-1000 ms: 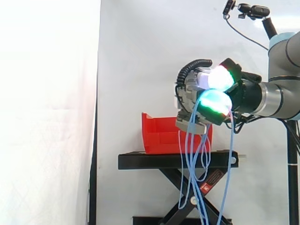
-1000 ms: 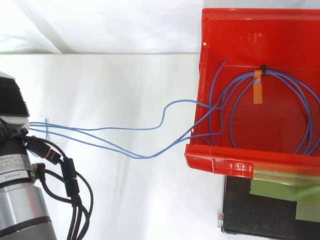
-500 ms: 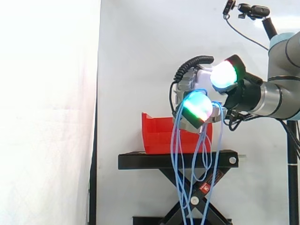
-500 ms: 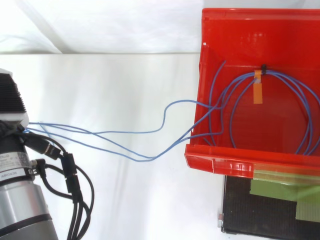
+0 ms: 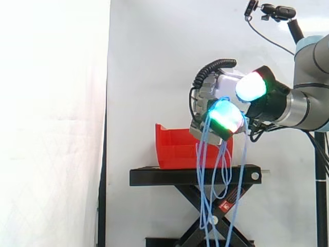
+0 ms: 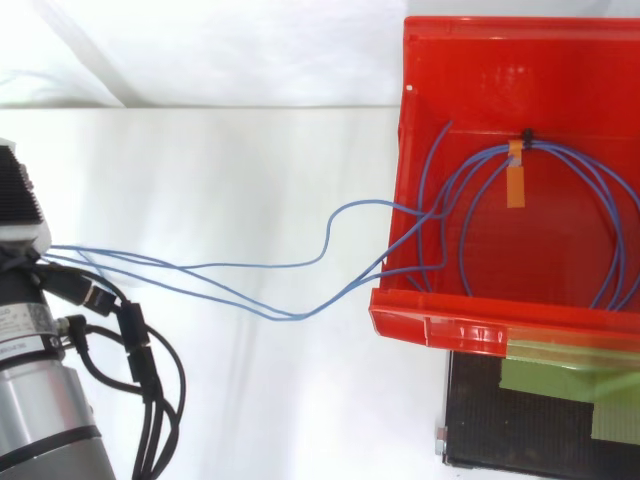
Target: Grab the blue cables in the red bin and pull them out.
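- My robot hand (image 5: 208,98) is mostly open at the blue cables (image 5: 202,175), with loose strands hanging below.
- Their coil lies in the red bin (image 6: 450,330), well apart from the hand; the strands run slack and wavy between.

Black stand (image 5: 195,176), flat top on scissor legs, carries the red bin (image 5: 172,149) upright, approx mid-platform. Seen from above, green tape (image 6: 560,385) is stuck to the stand top next to the bin's front wall.
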You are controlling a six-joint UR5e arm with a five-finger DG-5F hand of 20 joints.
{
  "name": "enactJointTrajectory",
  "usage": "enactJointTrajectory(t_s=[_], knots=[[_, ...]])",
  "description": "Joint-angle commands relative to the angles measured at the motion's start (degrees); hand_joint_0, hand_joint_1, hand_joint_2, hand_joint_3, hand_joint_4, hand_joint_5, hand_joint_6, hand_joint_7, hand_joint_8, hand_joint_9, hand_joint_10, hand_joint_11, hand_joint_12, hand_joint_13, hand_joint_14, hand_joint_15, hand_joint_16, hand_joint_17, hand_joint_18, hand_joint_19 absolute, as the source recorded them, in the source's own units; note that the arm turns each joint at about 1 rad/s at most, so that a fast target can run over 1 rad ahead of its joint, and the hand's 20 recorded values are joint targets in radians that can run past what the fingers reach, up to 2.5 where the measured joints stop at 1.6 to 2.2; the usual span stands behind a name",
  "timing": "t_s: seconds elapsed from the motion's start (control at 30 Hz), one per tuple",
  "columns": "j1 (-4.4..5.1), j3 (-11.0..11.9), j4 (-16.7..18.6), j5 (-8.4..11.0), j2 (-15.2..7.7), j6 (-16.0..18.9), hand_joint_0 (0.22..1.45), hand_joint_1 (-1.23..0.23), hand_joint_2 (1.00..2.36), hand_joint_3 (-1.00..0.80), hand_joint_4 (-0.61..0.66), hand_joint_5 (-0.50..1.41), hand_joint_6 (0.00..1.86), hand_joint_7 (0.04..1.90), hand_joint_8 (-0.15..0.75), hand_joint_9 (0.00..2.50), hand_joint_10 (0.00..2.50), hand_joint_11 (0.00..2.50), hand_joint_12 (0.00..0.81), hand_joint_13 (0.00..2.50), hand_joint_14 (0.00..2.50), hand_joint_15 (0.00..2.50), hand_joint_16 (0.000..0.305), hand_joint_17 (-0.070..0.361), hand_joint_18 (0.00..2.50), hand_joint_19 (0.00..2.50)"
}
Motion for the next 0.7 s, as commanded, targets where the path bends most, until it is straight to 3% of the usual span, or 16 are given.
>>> enactJointTrajectory(t_s=[0.0, 0.37, 0.67], knots=[[-0.07, 0.01, -0.02, -2.26, -0.04, -2.39, 0.71, -0.87, 1.00, -1.00, 0.31, 1.02, 0.01, 0.78, 0.268, 1.40, 0.04, 1.04, 0.354, 1.59, 0.21, 1.52, 0.047, 0.106, 1.01, 1.18], [-0.07, 0.01, 1.48, -5.77, -0.04, -9.51, 0.74, -0.90, 1.00, -1.00, 0.28, 1.05, 0.00, 0.87, 0.259, 1.41, 0.04, 1.07, 0.342, 1.60, 0.18, 1.56, 0.044, 0.100, 1.01, 1.19], [-0.42, 0.01, 2.97, -6.48, 0.05, -12.32, 0.78, -0.93, 1.00, -1.00, 0.27, 1.04, 0.07, 0.87, 0.254, 1.43, 0.04, 1.09, 0.330, 1.60, 0.16, 1.58, 0.042, 0.094, 1.00, 1.20]])
